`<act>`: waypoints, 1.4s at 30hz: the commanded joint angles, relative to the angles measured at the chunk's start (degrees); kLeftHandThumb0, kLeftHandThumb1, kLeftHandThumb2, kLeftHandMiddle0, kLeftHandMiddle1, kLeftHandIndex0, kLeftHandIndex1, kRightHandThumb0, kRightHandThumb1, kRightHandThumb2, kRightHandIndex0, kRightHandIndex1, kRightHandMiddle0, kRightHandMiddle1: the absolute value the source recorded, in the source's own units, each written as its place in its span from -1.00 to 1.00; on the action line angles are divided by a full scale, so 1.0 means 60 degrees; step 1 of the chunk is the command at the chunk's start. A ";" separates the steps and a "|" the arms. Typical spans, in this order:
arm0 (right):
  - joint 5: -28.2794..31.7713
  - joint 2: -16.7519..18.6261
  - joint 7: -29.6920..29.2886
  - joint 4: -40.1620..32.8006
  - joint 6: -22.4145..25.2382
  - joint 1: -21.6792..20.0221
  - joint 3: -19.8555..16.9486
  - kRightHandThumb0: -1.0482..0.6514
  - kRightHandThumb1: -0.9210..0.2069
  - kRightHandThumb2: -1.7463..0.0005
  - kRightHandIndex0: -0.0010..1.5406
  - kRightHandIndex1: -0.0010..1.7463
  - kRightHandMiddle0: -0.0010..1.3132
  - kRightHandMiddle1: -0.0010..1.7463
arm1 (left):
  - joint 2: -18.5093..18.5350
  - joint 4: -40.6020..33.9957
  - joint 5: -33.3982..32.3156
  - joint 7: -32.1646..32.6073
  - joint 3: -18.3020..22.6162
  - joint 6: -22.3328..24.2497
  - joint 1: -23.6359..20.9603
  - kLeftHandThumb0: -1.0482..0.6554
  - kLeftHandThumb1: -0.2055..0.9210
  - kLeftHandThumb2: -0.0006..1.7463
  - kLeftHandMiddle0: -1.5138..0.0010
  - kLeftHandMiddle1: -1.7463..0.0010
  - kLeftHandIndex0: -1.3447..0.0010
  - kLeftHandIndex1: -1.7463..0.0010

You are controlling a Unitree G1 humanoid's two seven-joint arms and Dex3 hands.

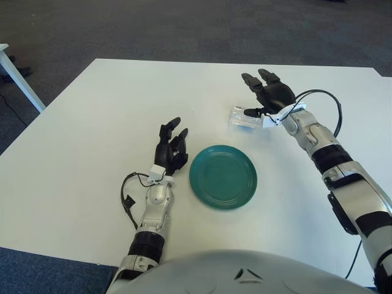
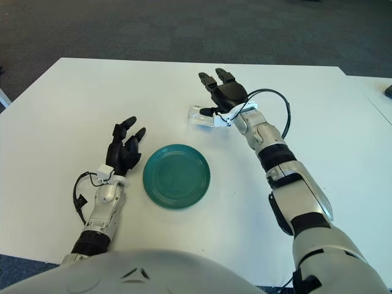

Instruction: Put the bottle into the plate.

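Your right hand (image 1: 264, 98), fingers spread and empty, hovers over the clear plastic bottle (image 1: 244, 119) lying beyond the round green plate (image 1: 223, 177). No label legible. Your left hand (image 1: 169, 147) shows relaxed open left of the plate.

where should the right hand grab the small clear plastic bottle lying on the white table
Probably around its middle, coming down from above. The small clear plastic bottle lies on its side on the white table, long axis roughly left to right, so fingers can close across its width. The right hand hovers open at its right end, well placed. The left hand shows left of the round green plate.
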 commanded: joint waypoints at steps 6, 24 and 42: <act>0.0397 0.0344 -0.0190 0.0938 -0.0247 -0.0629 0.0144 -1.00 -1.00 0.24 -1.00 -1.00 -1.00 -1.00 | -0.0360 0.0093 -0.0066 0.0068 -0.0155 0.0569 0.0795 -0.66 1.00 -0.32 0.11 0.92 0.86 0.08; 0.0521 0.0797 -0.0735 0.2682 -0.0315 -0.1077 0.0501 -1.00 -1.00 0.25 -1.00 -1.00 -1.00 -1.00 | -0.0192 -0.0235 -0.0090 -0.0045 -0.0269 0.0504 0.1082 -0.74 1.00 -0.26 0.14 0.94 0.87 0.11; 0.0428 0.1376 -0.1313 0.3984 0.0177 -0.1177 0.1054 -1.00 -1.00 0.22 -1.00 -1.00 -1.00 -1.00 | -0.0315 -0.0308 0.0012 0.0067 -0.0407 0.0483 0.1133 -0.73 1.00 -0.22 0.13 0.93 0.88 0.12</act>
